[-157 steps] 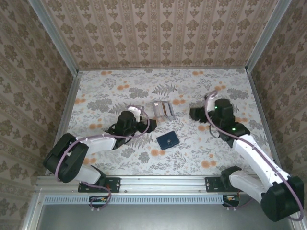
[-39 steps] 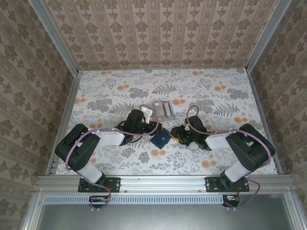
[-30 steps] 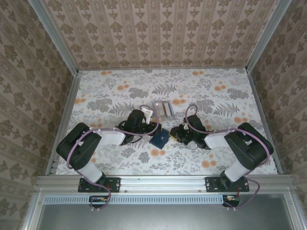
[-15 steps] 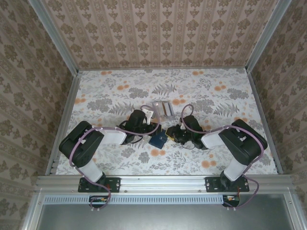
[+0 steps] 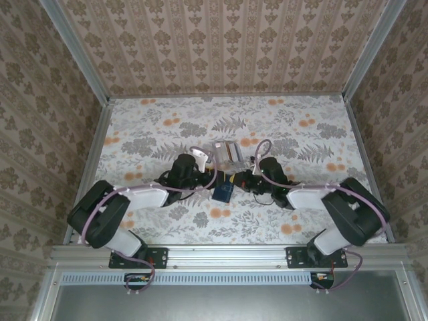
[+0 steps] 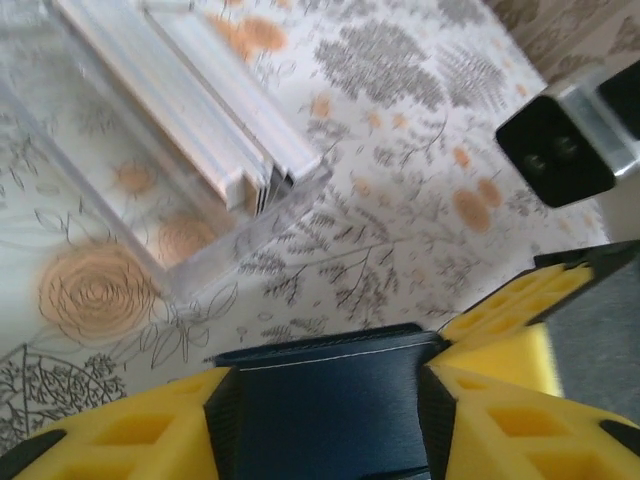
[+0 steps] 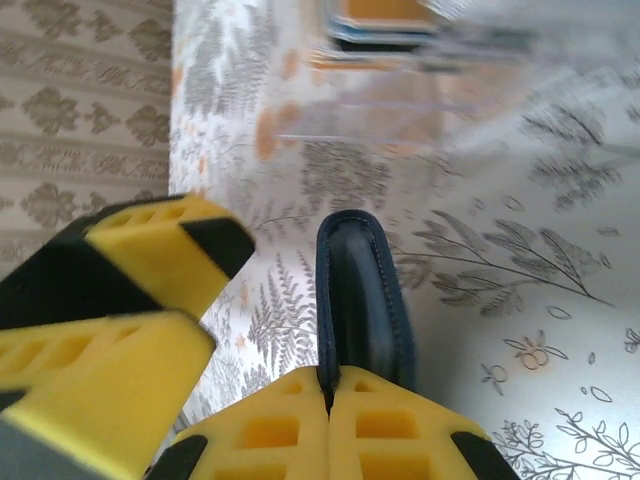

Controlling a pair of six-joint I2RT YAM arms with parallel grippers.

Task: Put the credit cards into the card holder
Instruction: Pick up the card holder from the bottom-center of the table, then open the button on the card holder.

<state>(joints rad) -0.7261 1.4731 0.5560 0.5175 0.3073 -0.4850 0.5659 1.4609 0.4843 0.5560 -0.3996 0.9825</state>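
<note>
Both pincers have closed in on the card holder; left pincer is half open around its sides, right pincer its edge. Card box near at 12 o'clock; table open at 6.

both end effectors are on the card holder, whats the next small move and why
Probably close the left end effector to take over the card holder. It looks closed, the right one pinching one edge, the left one half open around its sides, and the cards stand in the clear tray beyond.
</note>
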